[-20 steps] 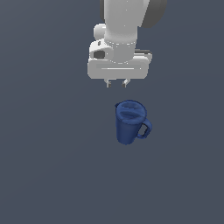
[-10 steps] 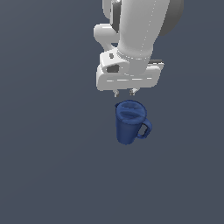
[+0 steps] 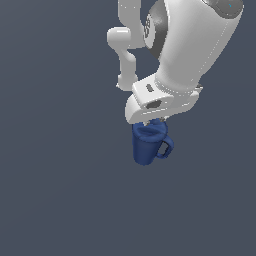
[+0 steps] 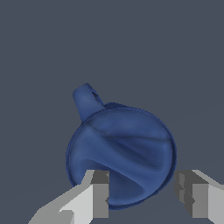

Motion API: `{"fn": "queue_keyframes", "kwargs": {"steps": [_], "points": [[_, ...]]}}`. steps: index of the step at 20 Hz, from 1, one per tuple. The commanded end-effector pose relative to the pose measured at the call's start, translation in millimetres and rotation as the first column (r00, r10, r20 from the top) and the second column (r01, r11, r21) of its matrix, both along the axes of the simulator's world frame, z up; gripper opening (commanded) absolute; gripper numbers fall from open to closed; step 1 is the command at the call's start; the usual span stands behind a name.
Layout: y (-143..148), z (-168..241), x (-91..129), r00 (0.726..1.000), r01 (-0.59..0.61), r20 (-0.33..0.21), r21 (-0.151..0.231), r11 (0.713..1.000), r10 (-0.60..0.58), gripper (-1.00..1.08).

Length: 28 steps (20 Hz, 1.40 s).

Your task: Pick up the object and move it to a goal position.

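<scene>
The object is a dark blue tapered mug (image 3: 146, 146) that stands upright on the grey floor, its loop handle (image 3: 166, 148) toward the exterior view's right. My gripper (image 3: 154, 121) hangs right over its rim, with the white hand covering part of the mug's mouth. In the wrist view I look down into the mug (image 4: 124, 153), whose handle (image 4: 87, 101) sticks out from its side. My gripper (image 4: 142, 192) is open: one finger (image 4: 98, 192) lies over the mug's opening, the other finger (image 4: 192, 194) just outside the rim. Nothing is held.
A plain dark grey floor (image 3: 60, 190) surrounds the mug. My white arm (image 3: 185, 45) rises above it toward the upper right of the exterior view.
The arm has come down and tilted over the mug. The fingertips went from a short gap above the rim to rim level. The mug has not moved.
</scene>
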State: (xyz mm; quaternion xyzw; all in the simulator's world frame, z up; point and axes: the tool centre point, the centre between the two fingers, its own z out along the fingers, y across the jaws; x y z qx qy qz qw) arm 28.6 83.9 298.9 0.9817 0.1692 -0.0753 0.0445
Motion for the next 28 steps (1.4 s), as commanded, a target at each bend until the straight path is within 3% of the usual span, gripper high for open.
{"fn": "queue_keyframes", "kwargs": {"steps": [1, 14, 28], "points": [[9.6, -6.8, 8.5, 0.999, -0.040, -0.020, -0.005, 0.999, 0.040, 0.28], [55.8, -49.5, 39.3, 0.967, -0.225, -0.124, -0.011, 0.974, 0.222, 0.28], [77.9, -77.9, 47.3, 0.934, -0.314, -0.181, -0.001, 0.949, 0.308, 0.28]]}}
